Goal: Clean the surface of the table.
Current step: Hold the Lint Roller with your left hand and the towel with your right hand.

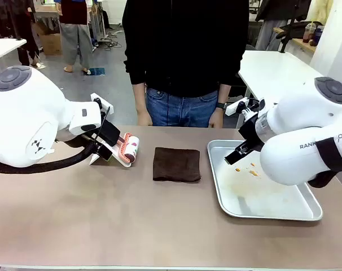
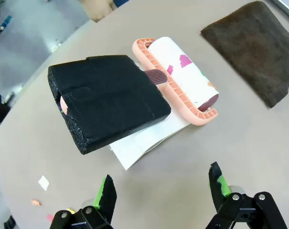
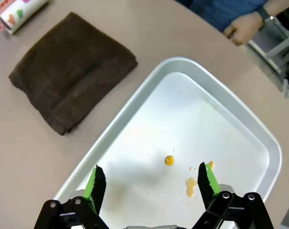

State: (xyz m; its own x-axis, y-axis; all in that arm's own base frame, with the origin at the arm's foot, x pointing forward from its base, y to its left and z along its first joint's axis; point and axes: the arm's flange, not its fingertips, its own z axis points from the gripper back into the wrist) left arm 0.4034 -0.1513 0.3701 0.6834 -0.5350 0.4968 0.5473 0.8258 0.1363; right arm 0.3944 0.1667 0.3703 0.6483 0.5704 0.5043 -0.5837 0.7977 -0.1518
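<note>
Left claw (image 2: 161, 180): mine, released and empty, hovering low in frame beneath the lint roller (image 2: 182, 78).
Right claw (image 3: 150, 172): spread wide, nothing held, above the tray (image 3: 230, 129).
Bench (image 1: 103, 214): across the lower front view, brown cloth (image 1: 176, 164) at centre.

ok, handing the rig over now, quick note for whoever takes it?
Left gripper: open, empty, hovering by the lint roller, near its black foam handle.
Right gripper: open, empty, over the metal tray, which has orange spots.
Folded brown cloth lies on the table between roller and tray.
Done: nothing visible; small scraps on the table.
Left: grasp a tool, clean the table.
</note>
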